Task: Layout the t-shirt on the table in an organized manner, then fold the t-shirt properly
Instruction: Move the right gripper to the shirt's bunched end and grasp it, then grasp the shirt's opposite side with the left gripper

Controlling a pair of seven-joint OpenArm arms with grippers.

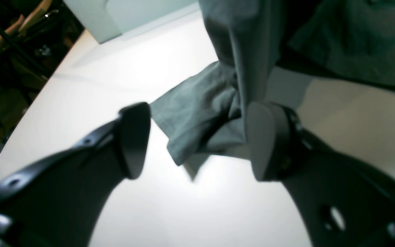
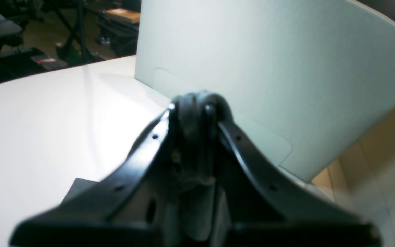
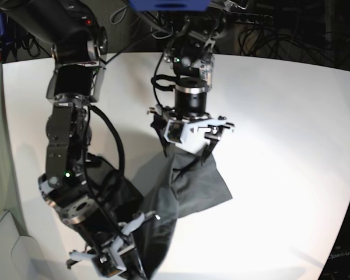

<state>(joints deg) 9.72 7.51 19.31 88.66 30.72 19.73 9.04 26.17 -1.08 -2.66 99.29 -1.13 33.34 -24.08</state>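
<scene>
The dark grey t-shirt (image 3: 192, 186) hangs from my right gripper, with its lower parts on the white table (image 3: 280, 116). My left gripper (image 3: 189, 146) hovers over its far end. In the left wrist view this gripper (image 1: 197, 140) is open, and the t-shirt (image 1: 204, 113) is beyond its fingers, partly behind the right-hand finger (image 1: 262, 140). My right gripper (image 3: 128, 248) is at the near end of the shirt. In the right wrist view it (image 2: 197, 106) is shut, with dark cloth pinched between its pads. A grey corner of the t-shirt (image 2: 77, 187) shows under it.
A pale upright board (image 2: 252, 68) stands on the table (image 2: 29, 120) just beyond my right gripper; it also shows in the left wrist view as a board (image 1: 115, 17) at the table's far end. Dark clutter and stands (image 2: 46, 34) lie past the table's curved edge.
</scene>
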